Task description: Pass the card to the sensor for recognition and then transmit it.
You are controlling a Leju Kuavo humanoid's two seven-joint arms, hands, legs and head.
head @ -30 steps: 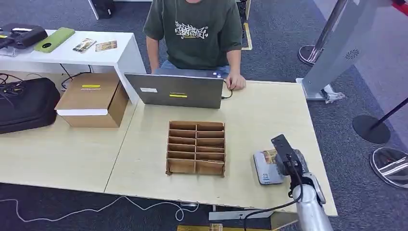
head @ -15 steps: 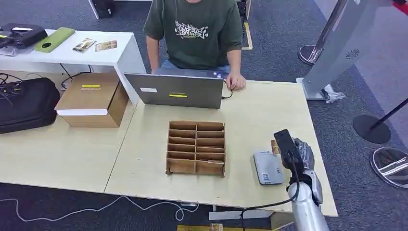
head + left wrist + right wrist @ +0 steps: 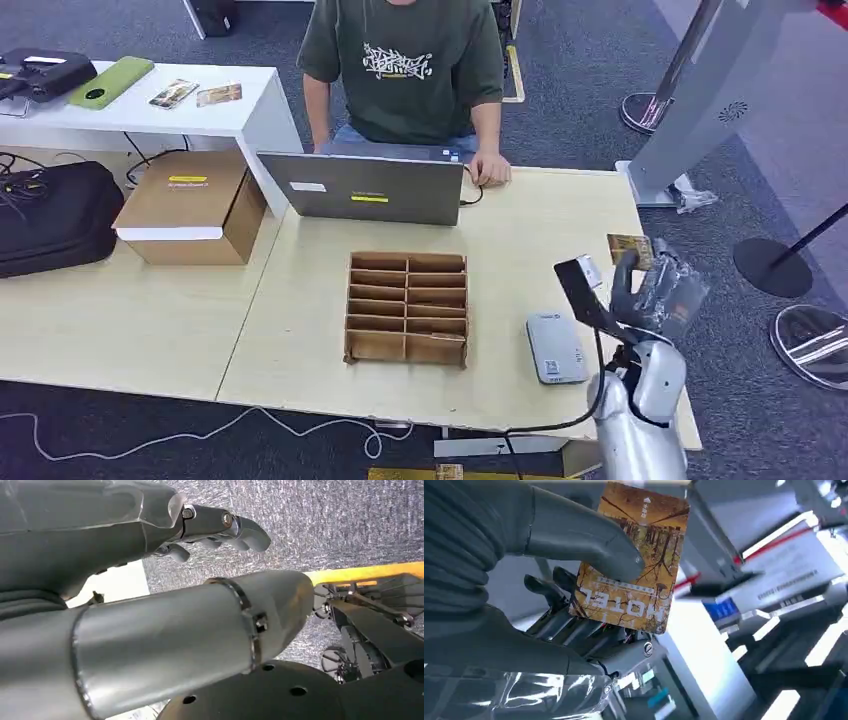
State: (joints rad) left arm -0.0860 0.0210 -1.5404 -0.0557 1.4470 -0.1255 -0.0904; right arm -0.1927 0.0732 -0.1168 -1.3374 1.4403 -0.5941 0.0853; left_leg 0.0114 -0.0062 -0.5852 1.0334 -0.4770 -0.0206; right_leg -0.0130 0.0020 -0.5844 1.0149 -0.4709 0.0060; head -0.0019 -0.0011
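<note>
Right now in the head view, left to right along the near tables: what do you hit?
Black bag → cardboard box → wooden divider tray → grey card sensor → right hand holding the card.

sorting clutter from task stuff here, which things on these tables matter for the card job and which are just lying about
Part of the job:
- card, pinched in the right hand
- grey sensor on the table
- person seated across, possibly the one to receive it

Just lying about:
- laptop
- cardboard divider tray
- cardboard box
- black bag
- green case and two cards on the white table
</note>
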